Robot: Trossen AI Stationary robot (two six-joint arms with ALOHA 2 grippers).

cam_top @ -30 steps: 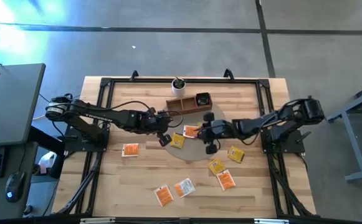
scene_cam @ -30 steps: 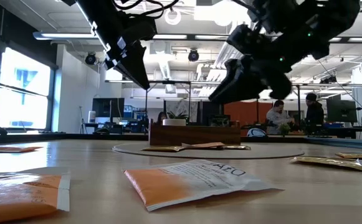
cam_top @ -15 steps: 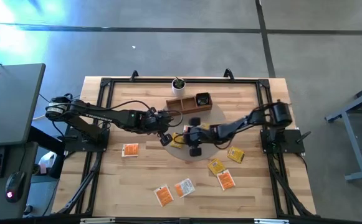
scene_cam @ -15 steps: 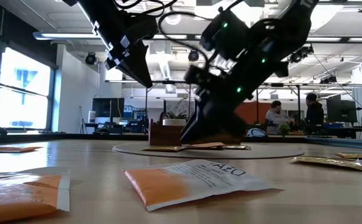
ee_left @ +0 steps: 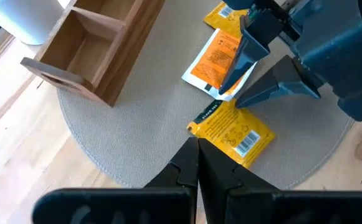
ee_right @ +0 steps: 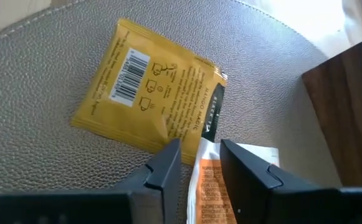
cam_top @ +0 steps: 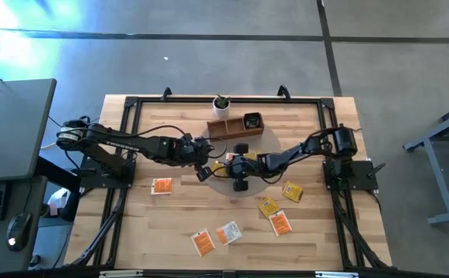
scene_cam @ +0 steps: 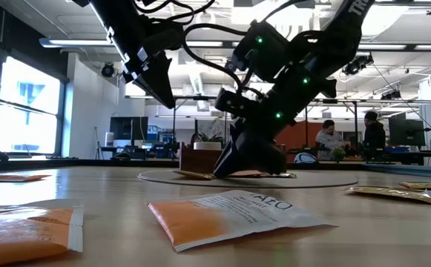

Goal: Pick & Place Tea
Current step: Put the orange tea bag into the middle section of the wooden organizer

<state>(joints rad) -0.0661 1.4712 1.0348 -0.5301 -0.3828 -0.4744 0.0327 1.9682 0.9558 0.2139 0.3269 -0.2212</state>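
1. Orange tea sachet [ee_left: 221,59] lies on the round grey mat [ee_left: 137,118], its edge between the right gripper [ee_left: 246,78] fingers, not yet pinched.
2. Yellow sachet [ee_right: 149,93] lies just beside (touching the orange one).
3. Left gripper [ee_left: 198,163], clenched empty, hovers near the wooden tray [ee_left: 93,50].
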